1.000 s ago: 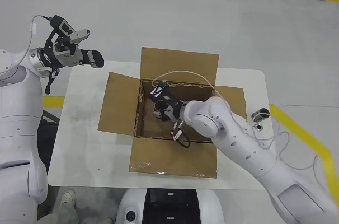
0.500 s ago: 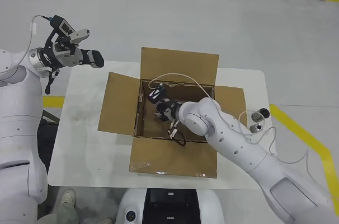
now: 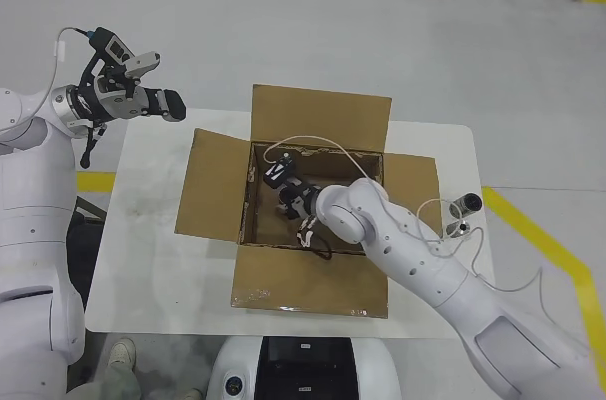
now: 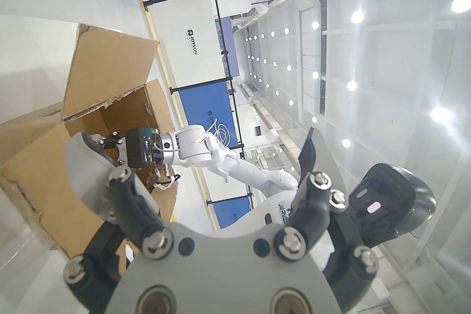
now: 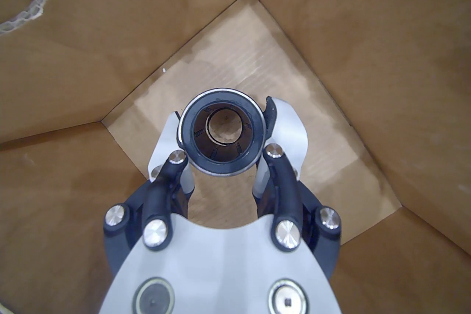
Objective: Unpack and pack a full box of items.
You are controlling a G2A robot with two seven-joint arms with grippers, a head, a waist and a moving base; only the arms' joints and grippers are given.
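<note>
- Jaws of right gripper (image 5: 223,131) pinch a black hollow cylinder, with the box (image 5: 331,17) floor just beyond them
- Left gripper (image 4: 198,161) jaws spread, empty
- Likely packing an item; next, open the jaws and release it in the box

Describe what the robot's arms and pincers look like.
Both arms, left arm and right arm, wear glossy white rounded shells. A thin white cable loops off the right wrist. Left pincer and right pincer are alike: silver plate with round screws, black linkage fingers, pale curved pads.
</note>
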